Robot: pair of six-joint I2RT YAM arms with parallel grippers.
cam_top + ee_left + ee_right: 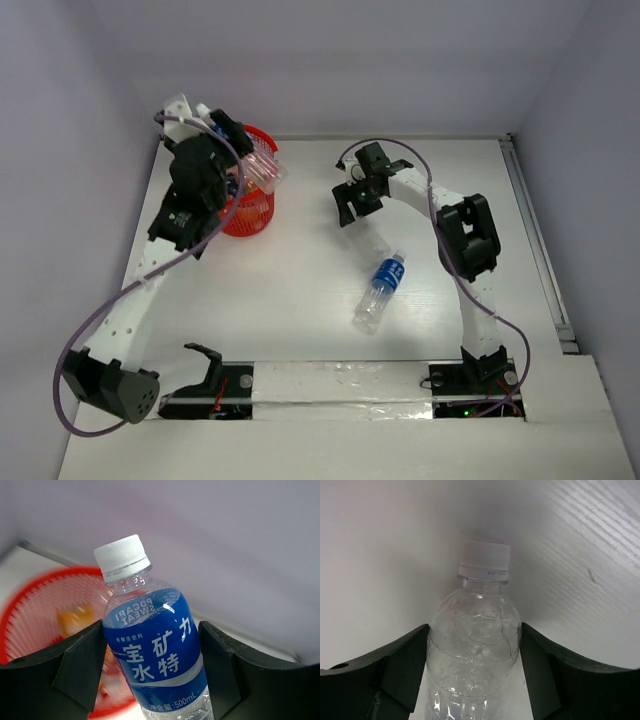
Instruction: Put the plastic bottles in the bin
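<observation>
Over on the left side, above the bin [248, 212], my left gripper [151, 635] has a blue-label bottle [155, 655] pinched between its fingers, one on each side of the label. In the wrist view the red mesh sits below and to the left of the bottle, with something orange [75, 617] lying inside. So I judge I'm nearer the rim than squarely over the mouth.

To make this drop clean, I want the base centred over the opening before I let go. I also want it low enough that it can't glance off the lattice, and I should release with an even spread so neither finger flicks it sideways.

The blue-label bottle stands close to upright in my wrist view. Its white cap is on top and leans a touch left, and its long axis runs crosswise to my squeeze.

Across the table [300, 290], my right gripper [474, 635] has a finger against each side of a clear bottle [472, 645], gripping the body just under the shoulder. Its white cap is at the top of my wrist view and the long axis runs crosswise to the squeeze. I can't tell whether it's off the surface yet.

A third bottle [379, 292] with a blue label lies on its side on the table, apart from both grippers. Its cap points to the far right and its base to the near left.
</observation>
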